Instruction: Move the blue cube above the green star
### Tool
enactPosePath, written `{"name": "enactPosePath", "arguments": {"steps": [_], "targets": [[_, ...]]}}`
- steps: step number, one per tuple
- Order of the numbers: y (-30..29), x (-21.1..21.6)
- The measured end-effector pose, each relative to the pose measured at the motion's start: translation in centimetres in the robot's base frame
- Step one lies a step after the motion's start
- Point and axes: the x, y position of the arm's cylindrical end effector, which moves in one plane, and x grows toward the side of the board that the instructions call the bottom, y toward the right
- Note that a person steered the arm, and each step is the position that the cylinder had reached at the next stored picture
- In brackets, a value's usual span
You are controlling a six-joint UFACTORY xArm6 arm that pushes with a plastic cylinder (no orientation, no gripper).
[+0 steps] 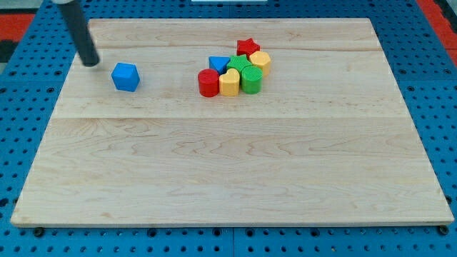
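Observation:
The blue cube (125,76) lies alone on the wooden board (228,164), toward the view's upper left. My tip (91,63) rests on the board just left of and slightly above the cube, a small gap apart. The green star (239,66) sits in a tight cluster to the cube's right, partly hidden by its neighbours. The rod rises from the tip toward the view's top left.
The cluster also holds a red star (248,47), a blue triangle (218,63), a red cylinder (208,83), a yellow block (229,82), a green cylinder (251,78) and a yellow block (260,59). A blue pegboard (21,143) surrounds the board.

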Motion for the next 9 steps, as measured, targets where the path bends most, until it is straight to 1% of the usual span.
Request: {"name": "enactPosePath", "arguments": {"steps": [1,2,3,4,5,7,8,9], "targets": [[-3.2,4.1],[-2.6,8.4],[0.7,9.2],[5.1,8.5],[8.7,6.9],[9.1,-1.9],[9.1,-2.5],[6.7,-1.9]]}}
